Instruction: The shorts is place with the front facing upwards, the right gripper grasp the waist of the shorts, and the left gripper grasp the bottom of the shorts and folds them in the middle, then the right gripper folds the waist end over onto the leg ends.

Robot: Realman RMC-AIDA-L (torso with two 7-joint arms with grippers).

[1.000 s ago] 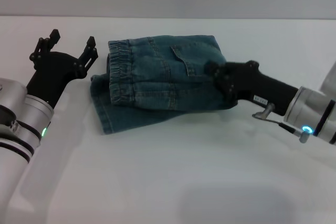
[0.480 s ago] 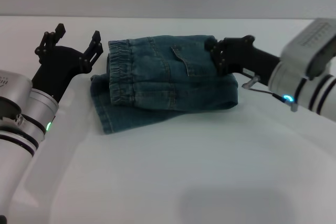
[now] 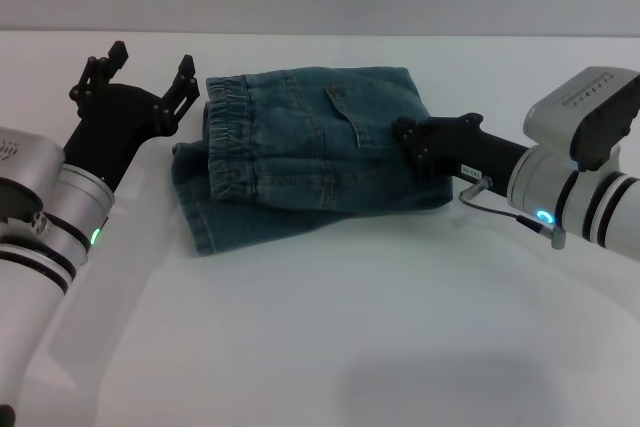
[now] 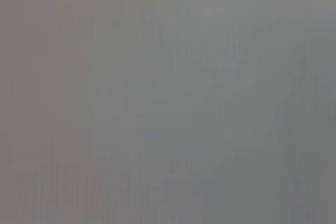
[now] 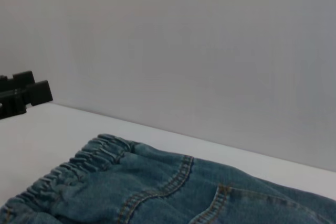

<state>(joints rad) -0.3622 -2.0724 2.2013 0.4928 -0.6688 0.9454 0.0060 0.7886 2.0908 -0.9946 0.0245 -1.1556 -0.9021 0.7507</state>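
1. Since the earlier frames the left gripper has crept a little toward the worktop's far edge, while the right gripper lifted off the fold, then came back down onto it.
2. At the far left of the worktop, the left gripper hovers just beside the shorts, its fingers spread apart and holding nothing; its wrist view shows only blank grey.
3. The shorts lie near the far edge, about midway across, folded into a compact stack: the elastic waistband now sits on top at the stack's left side, over the leg ends that peek out beneath.
4. On the right, the right gripper rests against the folded edge of the denim; I cannot tell whether its fingers are together or apart.
5. Judging by this, both folds look done. The step in hand seems to be pressing the fold flat, so the next move calls for the right arm to move further in over the shorts without dragging the top layer.
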